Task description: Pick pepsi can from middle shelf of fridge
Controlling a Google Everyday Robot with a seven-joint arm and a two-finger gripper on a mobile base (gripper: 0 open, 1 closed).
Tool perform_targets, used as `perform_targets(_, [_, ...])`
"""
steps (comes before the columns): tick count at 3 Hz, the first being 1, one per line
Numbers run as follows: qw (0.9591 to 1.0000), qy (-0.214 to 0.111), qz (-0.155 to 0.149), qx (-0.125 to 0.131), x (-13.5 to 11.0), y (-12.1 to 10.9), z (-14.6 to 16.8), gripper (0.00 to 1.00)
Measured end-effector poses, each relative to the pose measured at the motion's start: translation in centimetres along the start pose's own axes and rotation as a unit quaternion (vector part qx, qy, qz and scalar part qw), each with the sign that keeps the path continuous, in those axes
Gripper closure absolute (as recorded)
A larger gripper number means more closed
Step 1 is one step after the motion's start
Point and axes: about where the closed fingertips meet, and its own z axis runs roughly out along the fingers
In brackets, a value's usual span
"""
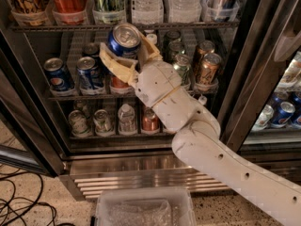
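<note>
1. Pepsi can (124,37) is in the upper centre-left of the frame, tilted with its silver top toward the camera and clamped between the tan fingers (112,64) of the gripper (126,53).
2. It hangs above the middle shelf (70,97), just below the upper rack (188,25) of the fridge (141,175). Two other blue cans (57,74) stand at that shelf's left end.
3. The grasp looks made and the can is off the rack, so the pick seems to be at its withdrawal step. I cannot tell whether the can is already outside the opening.
4. The next move calls for a straight pull back, keeping the can's top under the upper rack and clear of the neighbouring cans. The grip must stay firm because the can is tilted.
</note>
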Motion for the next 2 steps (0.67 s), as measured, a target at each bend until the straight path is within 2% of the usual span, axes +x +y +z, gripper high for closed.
perform_targets(1, [0.9928,-0.025,0.101,-0.060,-1.5,3.8,1.1,1.00])
perform_targets(2, [0.9875,-0.036,0.136,-0.071,-2.7,3.7,1.0,1.00])
